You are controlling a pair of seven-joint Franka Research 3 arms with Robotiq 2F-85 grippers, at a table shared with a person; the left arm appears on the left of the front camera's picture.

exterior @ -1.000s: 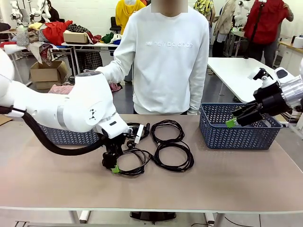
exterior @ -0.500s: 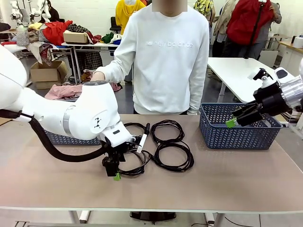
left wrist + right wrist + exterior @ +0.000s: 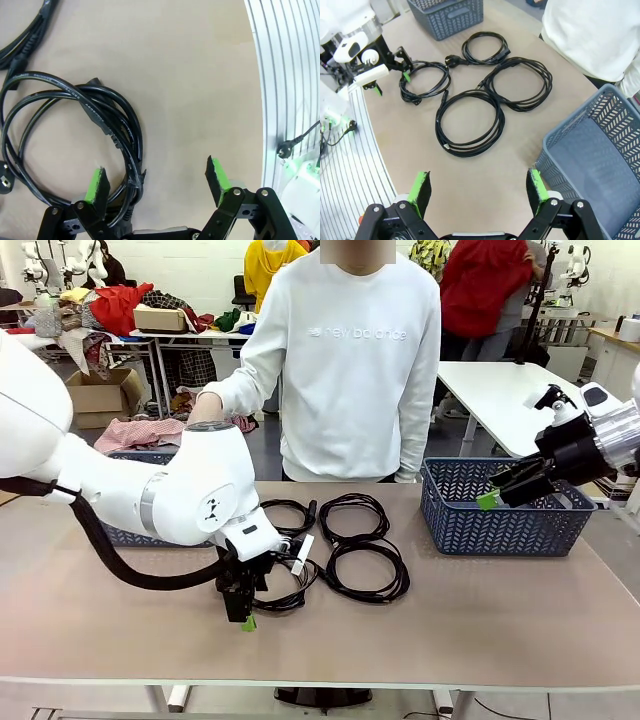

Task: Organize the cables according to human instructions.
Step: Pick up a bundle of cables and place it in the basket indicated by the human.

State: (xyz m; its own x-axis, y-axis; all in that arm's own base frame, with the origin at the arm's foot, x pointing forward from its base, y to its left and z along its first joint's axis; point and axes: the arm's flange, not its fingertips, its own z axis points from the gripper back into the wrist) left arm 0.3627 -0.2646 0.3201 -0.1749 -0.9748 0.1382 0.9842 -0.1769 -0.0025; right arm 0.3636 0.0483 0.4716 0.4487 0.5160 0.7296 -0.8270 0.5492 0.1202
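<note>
Four black coiled cables lie mid-table. The near-left coil sits under my left gripper, which is open and lowered over the coil's near rim. In the left wrist view, that coil's bundled strands run between the green pads, close to the left finger; my left gripper is not closed on them. The other coils lie at far left, far middle and near middle. My right gripper hangs open above the right basket, holding nothing, seen also as right gripper.
A blue basket stands at the right, another blue basket at the left behind my left arm. A person in a white sweater stands at the far edge. The table's near edge with a metal rail is close to my left gripper.
My left gripper has slid toward the table's near edge and down, from inside the near-left coil to over its near rim. The right arm has stayed still.
</note>
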